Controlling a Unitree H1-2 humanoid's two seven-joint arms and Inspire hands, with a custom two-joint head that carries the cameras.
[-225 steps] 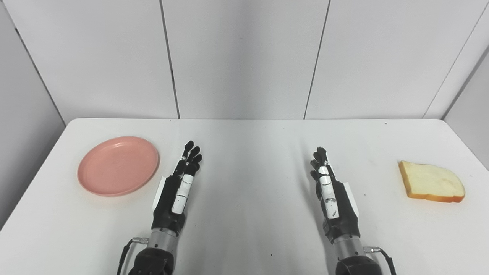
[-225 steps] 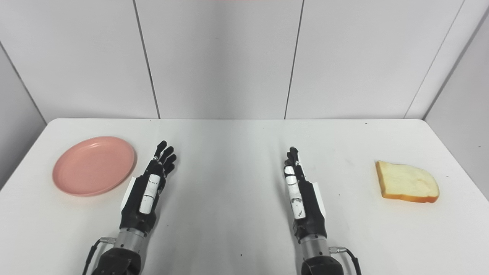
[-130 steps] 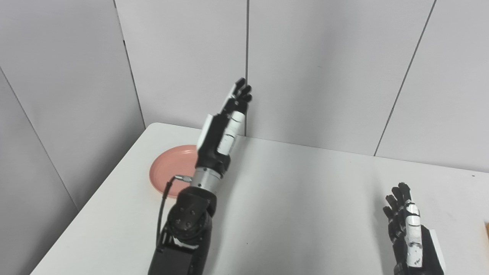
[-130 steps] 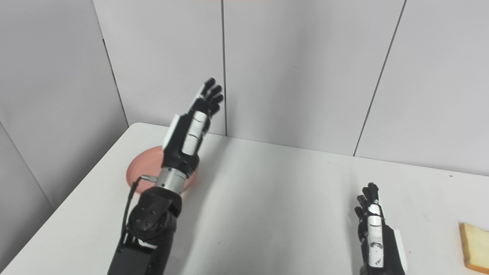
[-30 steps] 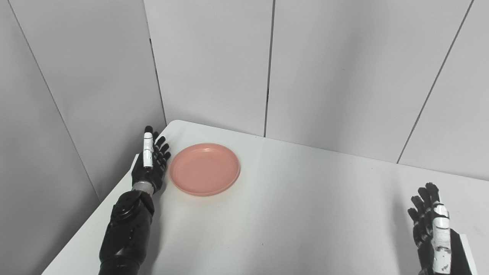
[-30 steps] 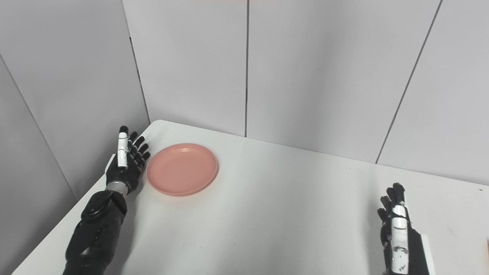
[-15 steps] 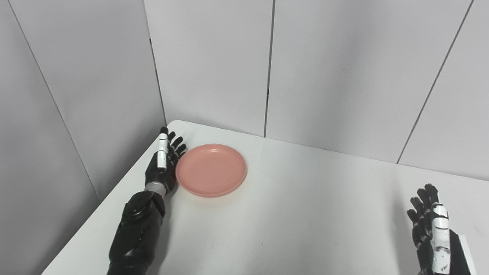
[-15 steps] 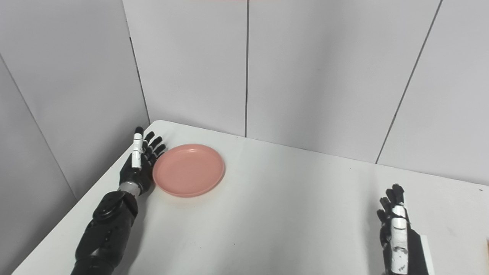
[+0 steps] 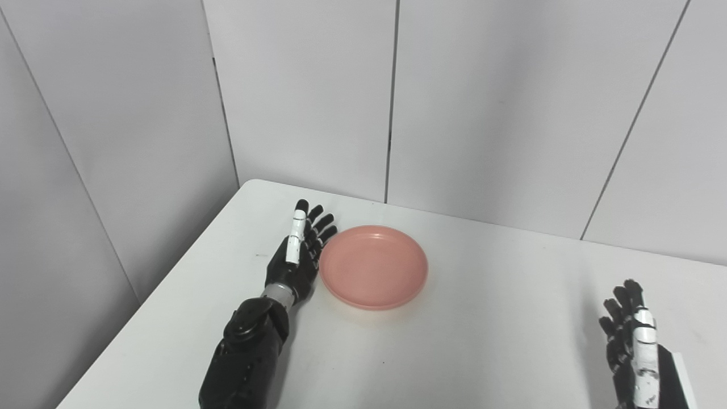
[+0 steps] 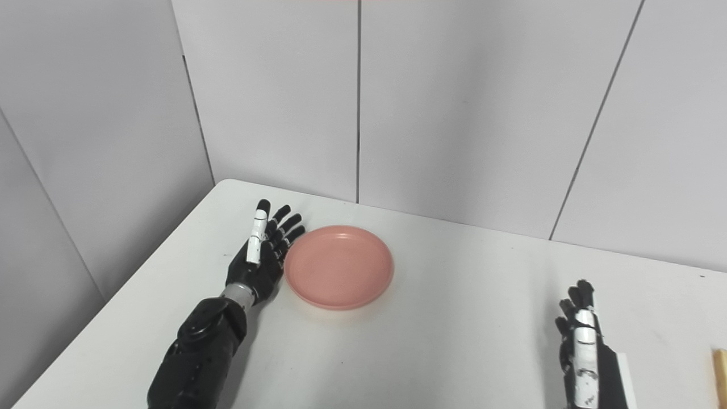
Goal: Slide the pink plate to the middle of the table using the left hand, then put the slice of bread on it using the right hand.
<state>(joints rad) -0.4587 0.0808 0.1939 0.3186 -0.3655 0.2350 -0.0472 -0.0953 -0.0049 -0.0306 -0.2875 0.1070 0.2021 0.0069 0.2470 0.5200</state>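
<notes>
Pink plate (image 9: 373, 266) lies flat on the white table (image 9: 454, 352), immediately to the right of the left hand (image 9: 296, 255). The left hand stands on edge with fingers (image 10: 287, 224) extended and spread, holding nothing; its palm side touches the plate's left rim. The right hand (image 10: 585, 346) rests well apart to the right, fingers extended, holding nothing. Just right of it, an edge of the bread slice (image 10: 720, 376) shows at the frame border.

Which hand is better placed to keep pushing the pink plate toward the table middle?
Left. The left hand lies open against the pink plate rim; the right hand sits far off.
</notes>
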